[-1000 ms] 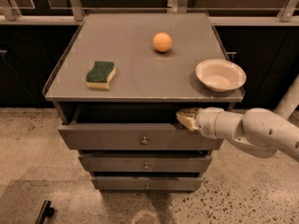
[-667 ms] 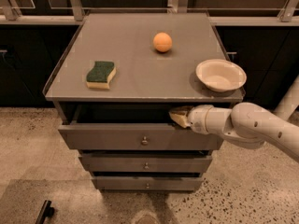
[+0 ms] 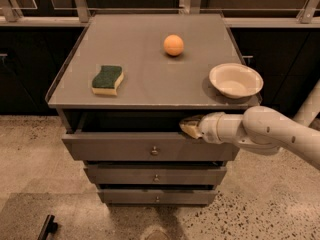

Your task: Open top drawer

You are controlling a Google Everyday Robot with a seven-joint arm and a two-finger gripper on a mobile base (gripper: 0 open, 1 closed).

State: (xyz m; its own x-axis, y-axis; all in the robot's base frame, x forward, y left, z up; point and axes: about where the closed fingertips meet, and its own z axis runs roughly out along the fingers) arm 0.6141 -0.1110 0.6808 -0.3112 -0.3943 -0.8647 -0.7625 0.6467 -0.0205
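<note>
The top drawer [image 3: 110, 146] is seen at the centre of the frame, standing partway out from the cabinet, with a dark gap shown between its front and the tabletop [image 3: 135, 39] above. A small round knob [image 3: 154, 150] is set at the middle of its front. The hand [image 3: 190, 126] is found right of centre, placed at the drawer's upper edge just under the tabletop; whether it is open or closed cannot be told. The white arm [image 3: 272, 134] is stretched in from the right edge. On the tabletop, a green and yellow sponge [image 3: 107, 79] is laid at the left, an orange ball [image 3: 173, 45] further back, and a pale bowl [image 3: 235, 80] at the right edge. Two lower drawers [image 3: 125, 175] are seen pushed in below.
</note>
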